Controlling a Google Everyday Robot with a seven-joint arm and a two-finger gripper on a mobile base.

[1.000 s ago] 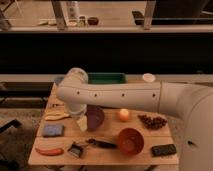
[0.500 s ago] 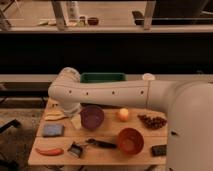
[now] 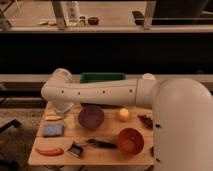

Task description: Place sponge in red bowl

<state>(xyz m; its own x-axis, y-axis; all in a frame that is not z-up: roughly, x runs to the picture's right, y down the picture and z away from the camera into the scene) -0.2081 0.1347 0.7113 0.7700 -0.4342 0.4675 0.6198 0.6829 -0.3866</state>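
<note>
The sponge [image 3: 52, 130] is a flat blue-grey pad lying on the left side of the wooden table [image 3: 107, 156]. The red bowl [image 3: 130, 140] stands hollow-up near the front right. My white arm reaches in from the right and bends down at its elbow over the table's left end. My gripper [image 3: 69, 120] hangs pale below that bend, between the sponge and the purple bowl [image 3: 91, 117]. It is a little above and to the right of the sponge. It holds nothing and stands open.
An orange fruit [image 3: 123, 114] lies right of the purple bowl. A pale flat piece [image 3: 52, 118] sits behind the sponge. A red-orange long item [image 3: 49, 151], a small dark object [image 3: 76, 149] and a black-handled tool [image 3: 102, 144] line the front edge. A green bin [image 3: 102, 77] stands at the back.
The arm's elbow and the gripper have drifted a little to the left, towards the sponge. The objects on the table have not moved.
</note>
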